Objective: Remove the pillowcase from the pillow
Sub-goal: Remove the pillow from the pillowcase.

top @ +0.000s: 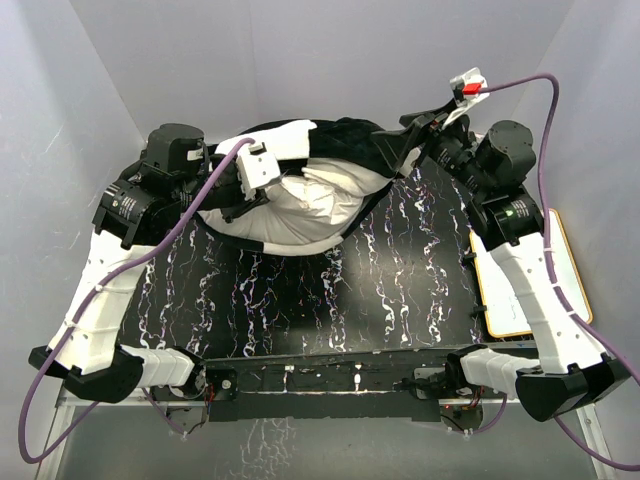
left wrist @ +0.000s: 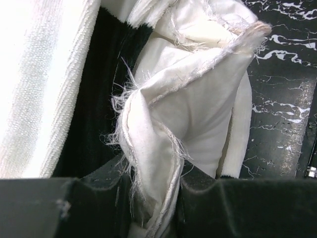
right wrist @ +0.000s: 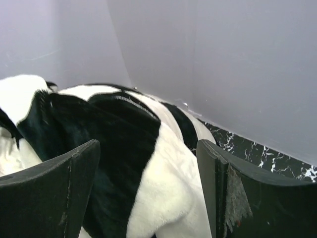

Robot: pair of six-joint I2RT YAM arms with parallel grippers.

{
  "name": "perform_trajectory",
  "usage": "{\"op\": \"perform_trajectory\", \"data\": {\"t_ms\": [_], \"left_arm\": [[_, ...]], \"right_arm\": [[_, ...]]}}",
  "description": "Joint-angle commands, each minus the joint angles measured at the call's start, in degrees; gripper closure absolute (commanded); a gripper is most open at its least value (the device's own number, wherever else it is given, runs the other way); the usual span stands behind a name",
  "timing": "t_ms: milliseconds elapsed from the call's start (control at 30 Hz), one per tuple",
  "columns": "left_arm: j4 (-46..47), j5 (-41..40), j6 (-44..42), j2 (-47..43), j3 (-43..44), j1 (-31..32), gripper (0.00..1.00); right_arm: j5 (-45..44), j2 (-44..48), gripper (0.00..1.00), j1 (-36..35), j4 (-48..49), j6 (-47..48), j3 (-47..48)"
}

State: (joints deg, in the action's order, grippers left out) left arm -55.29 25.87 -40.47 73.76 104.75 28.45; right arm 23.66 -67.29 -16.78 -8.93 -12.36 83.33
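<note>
Left jaws: pressed together on a frayed off-white seam of the pillow [left wrist: 198,114], the fold pinched between the two dark fingers [left wrist: 74,203].
Right jaws: spread wide with nothing clamped; the pillowcase [right wrist: 124,134] lies between and beyond the fingers [right wrist: 49,193].
Pillow: on the far part of the desk [top: 330,300], left of centre. Its pale bulk shows out of the cover's near side, and one pointed corner sticks out past the left jaws.
Pillowcase: black-and-white plush, bunched close to the far wall, wrapped over the pillow's far and right parts. Its right end reaches the right jaws.
Desk: black, veined with white.
Board [top: 520,280]: pale with an orange edge, at the desk's right side, beside the right arm.
</note>
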Motion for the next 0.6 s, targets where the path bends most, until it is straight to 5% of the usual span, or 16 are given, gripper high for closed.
{"op": "perform_trajectory", "data": {"t_ms": [0, 133, 267, 500, 567], "left_arm": [[1.68, -4.41, -1.01, -0.21, 4.11, -0.59, 1.00], [0.63, -5.66, -1.92, 0.56, 6.11, -0.56, 1.00], [0.01, -5.77, -2.54, 0.41, 6.23, -0.59, 1.00], [-3.34, -3.40, -4.04, -0.10, 6.78, -0.59, 1.00], [-5.54, -2.77, -4.96, -0.16, 7.23, -0.61, 1.00]], "right_arm": [[5.38, 1.14, 0.17, 0.74, 4.70, 1.04, -3.93], [20.78, 3.57, 0.17, 1.03, 12.54, -0.87, -9.09], [23.99, 2.73, 0.20, 1.32, 17.07, -3.52, -9.53], [24.11, -7.74, 0.80, 1.62, 22.99, -14.21, -1.63], [23.00, -10.06, 0.90, 1.59, 23.48, -15.58, 0.74]]}}
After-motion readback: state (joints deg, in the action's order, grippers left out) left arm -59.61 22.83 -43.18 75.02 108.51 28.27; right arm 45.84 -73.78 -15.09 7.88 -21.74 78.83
